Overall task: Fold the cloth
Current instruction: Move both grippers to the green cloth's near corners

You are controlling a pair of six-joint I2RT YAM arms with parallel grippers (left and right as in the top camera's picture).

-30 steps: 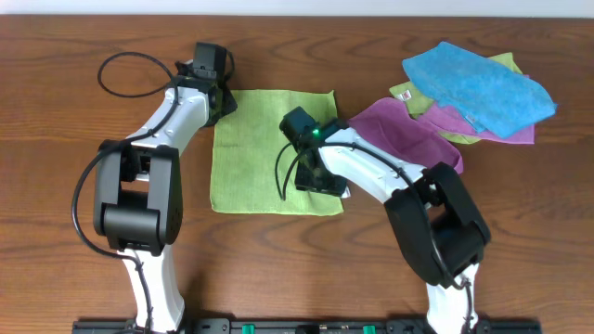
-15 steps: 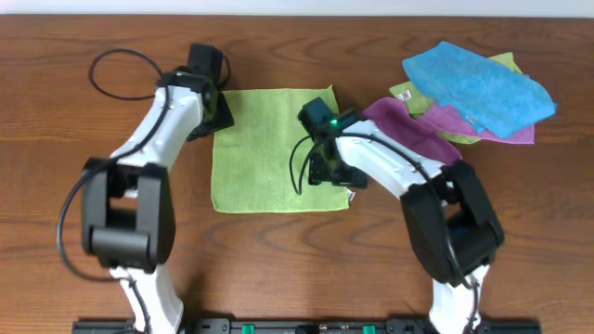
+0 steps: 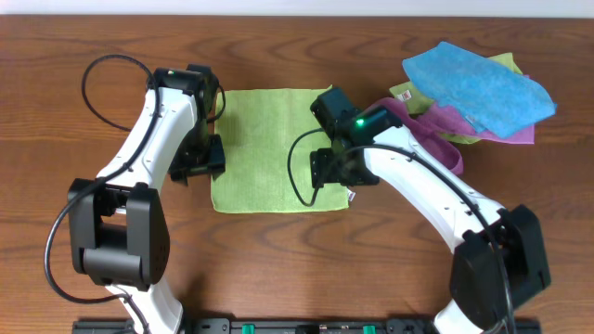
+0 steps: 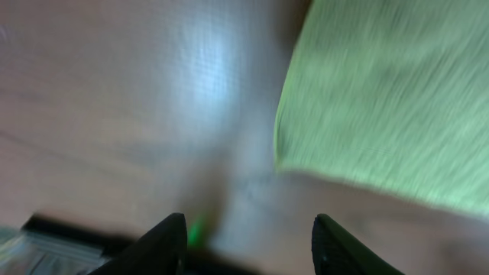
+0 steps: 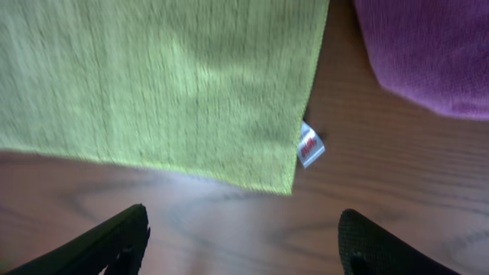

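Step one, getting hold: flat lime-green microfibre cloth (image 3: pixel 274 148) spread unfolded on brown wooden desk (image 3: pixel 278 264). Left fingers (image 4: pixel 174 238) apart by its left edge, right fingers (image 5: pixel 126 238) apart over its near right corner (both empty). Next: drop down, pinch, lift over.

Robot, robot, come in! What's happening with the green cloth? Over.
Left gripper open, empty. Right gripper open, empty. Cloth flat, unfolded. Purple cloth beside it, apart.

Brown wooden table (image 3: pixel 37 139). A lime-green cloth (image 3: pixel 269 148) lies flat at its middle. Near the far right corner, a purple cloth (image 3: pixel 429 130) and a paler yellow-green cloth (image 3: pixel 409 93) lie overlapping.
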